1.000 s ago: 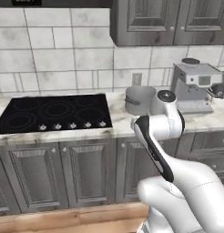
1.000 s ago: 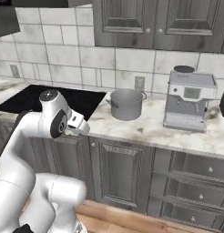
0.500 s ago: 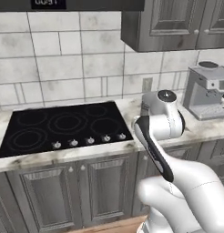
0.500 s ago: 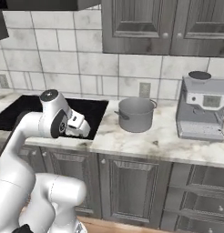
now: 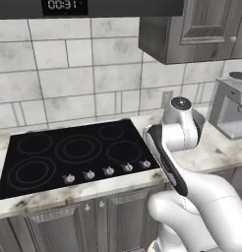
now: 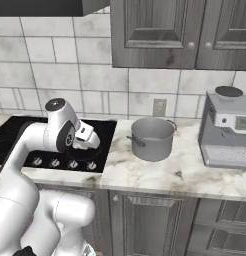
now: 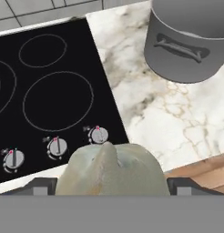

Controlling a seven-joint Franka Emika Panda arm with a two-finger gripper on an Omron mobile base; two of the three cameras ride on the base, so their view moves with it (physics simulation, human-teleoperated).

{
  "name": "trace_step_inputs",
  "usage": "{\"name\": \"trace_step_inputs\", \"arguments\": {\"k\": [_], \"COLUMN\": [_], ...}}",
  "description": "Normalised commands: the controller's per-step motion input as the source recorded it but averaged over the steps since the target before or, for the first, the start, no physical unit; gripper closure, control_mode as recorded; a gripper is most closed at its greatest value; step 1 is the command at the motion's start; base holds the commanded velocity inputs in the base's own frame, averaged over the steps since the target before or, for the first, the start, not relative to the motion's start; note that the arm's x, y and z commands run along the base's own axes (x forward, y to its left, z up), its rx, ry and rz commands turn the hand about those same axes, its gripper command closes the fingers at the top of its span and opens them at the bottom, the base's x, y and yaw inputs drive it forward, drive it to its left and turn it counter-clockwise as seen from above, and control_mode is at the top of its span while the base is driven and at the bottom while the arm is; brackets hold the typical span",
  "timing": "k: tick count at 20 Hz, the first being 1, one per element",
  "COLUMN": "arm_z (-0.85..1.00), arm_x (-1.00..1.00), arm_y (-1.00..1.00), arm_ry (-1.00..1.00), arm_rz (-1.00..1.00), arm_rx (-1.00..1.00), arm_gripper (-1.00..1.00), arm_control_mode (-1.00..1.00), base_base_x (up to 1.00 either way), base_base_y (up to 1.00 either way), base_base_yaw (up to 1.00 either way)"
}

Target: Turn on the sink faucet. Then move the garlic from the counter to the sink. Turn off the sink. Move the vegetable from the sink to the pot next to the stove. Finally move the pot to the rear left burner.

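sitting between the two dark finger tips at the bottom of the hand view is the garlic [image 7: 112, 169], a pale, lumpy bulb with its pointed top up; the jaws are closed on it, holding it above the front edge of the counter [image 7: 177, 123]. from the right base view the gripper [image 6: 84, 142] hangs at the end of the folded white arm, over the right front corner of the cooktop [image 6: 97, 134], with a pale bit of the bulb just visible under the hand.

just past the garlic in the hand view lies a row of three round knobs [image 7: 57, 146] along the front strip of the black cooktop, each with a small red mark. beyond them are the thin ring outlines of the burners [image 7: 58, 101], one large and a smaller one behind it.

to the right of the cooktop the marbled counter runs on, and on it stands the grey pot [image 6: 152, 138], upright, well apart from the garlic, with a handle facing the camera in the hand view. it sits beside the cooktop's right edge, not on the glass.

farther right on the counter is a grey coffee machine [image 6: 227, 130]. behind everything rises the tiled wall [image 6: 70, 75] with an outlet [image 6: 158, 107] above the pot, and dark cabinets [image 6: 180, 32] hang overhead.
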Motion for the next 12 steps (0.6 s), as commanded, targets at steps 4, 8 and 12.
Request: {"name": "trace_step_inputs", "arguments": {"k": [4, 8, 12], "arm_z": [0.00, 0.00, 0.00], "arm_x": [0.00, 0.00, 0.00], "arm_y": [0.00, 0.00, 0.00], "arm_ry": [0.00, 0.00, 0.00], "arm_rz": [0.00, 0.00, 0.00], "arm_rx": [0.00, 0.00, 0.00], "arm_gripper": [1.00, 1.00, 1.00], "arm_control_mode": [1.00, 1.00, 1.00], "base_base_x": [0.41, 0.38, 0.35], "base_base_y": [0.40, 0.31, 0.36], "base_base_yaw": [-0.11, -0.01, 0.00]}}
